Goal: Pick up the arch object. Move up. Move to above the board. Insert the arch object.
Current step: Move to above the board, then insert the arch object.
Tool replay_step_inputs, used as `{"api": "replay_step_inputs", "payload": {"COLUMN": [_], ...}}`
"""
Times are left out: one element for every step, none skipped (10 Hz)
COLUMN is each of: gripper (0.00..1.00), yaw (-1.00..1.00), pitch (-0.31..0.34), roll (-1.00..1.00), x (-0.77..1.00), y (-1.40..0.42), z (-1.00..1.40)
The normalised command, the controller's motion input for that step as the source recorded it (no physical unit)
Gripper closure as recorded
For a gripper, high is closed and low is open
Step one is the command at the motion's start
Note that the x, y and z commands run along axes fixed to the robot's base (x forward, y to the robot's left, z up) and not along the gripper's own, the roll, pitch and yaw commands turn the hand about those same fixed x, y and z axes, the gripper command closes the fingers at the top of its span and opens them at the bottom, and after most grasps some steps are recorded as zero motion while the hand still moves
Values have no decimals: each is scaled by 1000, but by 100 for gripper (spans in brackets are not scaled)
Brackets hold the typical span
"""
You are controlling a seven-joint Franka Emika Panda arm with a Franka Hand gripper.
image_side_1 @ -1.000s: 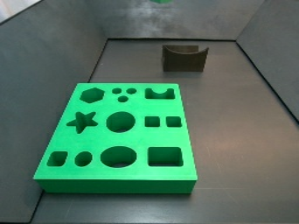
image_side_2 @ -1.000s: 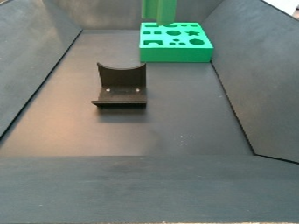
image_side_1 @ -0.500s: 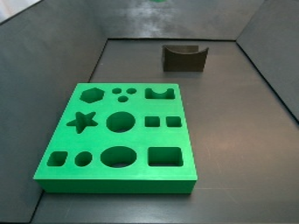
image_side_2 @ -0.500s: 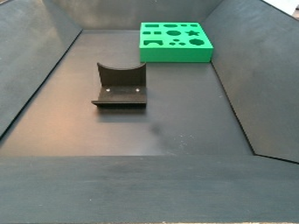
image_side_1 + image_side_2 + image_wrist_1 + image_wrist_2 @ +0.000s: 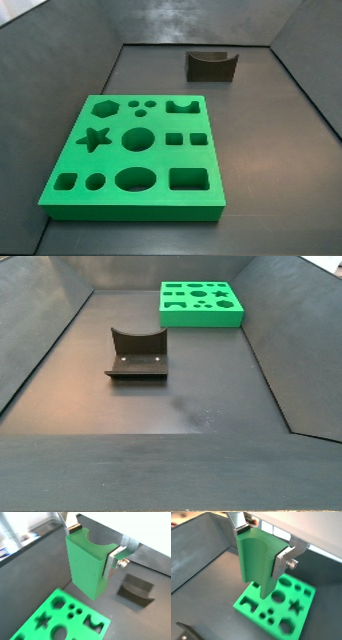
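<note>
My gripper (image 5: 93,541) is shut on the arch object (image 5: 85,567), a tall bright green block with its curved notch at the held end. It also shows in a wrist view (image 5: 258,562), gripper (image 5: 264,539). The block hangs high above the floor, over the near part of the board (image 5: 63,617), a flat green slab with shaped holes, also seen below in a wrist view (image 5: 281,607). In both side views the board shows (image 5: 134,155) (image 5: 201,303), but the gripper and the block are out of frame above.
A dark brown U-shaped block (image 5: 211,65) (image 5: 136,353) lies on the dark floor apart from the board (image 5: 137,589). Sloping grey walls enclose the floor on all sides (image 5: 40,346).
A second ago the green block showed at the top of a side view, above the board. It has since risen out of both side views. The board and brown block have not moved.
</note>
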Motion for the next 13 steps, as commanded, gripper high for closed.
{"api": "replay_step_inputs", "payload": {"gripper": [100,100,100,100,100,100,100,100,100,100,100,100,100], "yaw": [549,315,-11,-69,-40,-37,37,494,714,643,500,134,0], "pitch": [149,134,0,0,0,0,0,0,-11,-1,0,-21,-4], "roll": [45,35,0,24,24,21,0,-96,-120,-111,-31,77,163], "x": [3,42,29,200,206,203,349,423,260,320,391,454,503], "y": [-390,-190,0,240,234,231,240,160,106,60,0,-323,-314], "z": [131,66,-17,-1000,-1000,-1000,-1000,-1000,-937,-980,-1000,-1000,-966]}}
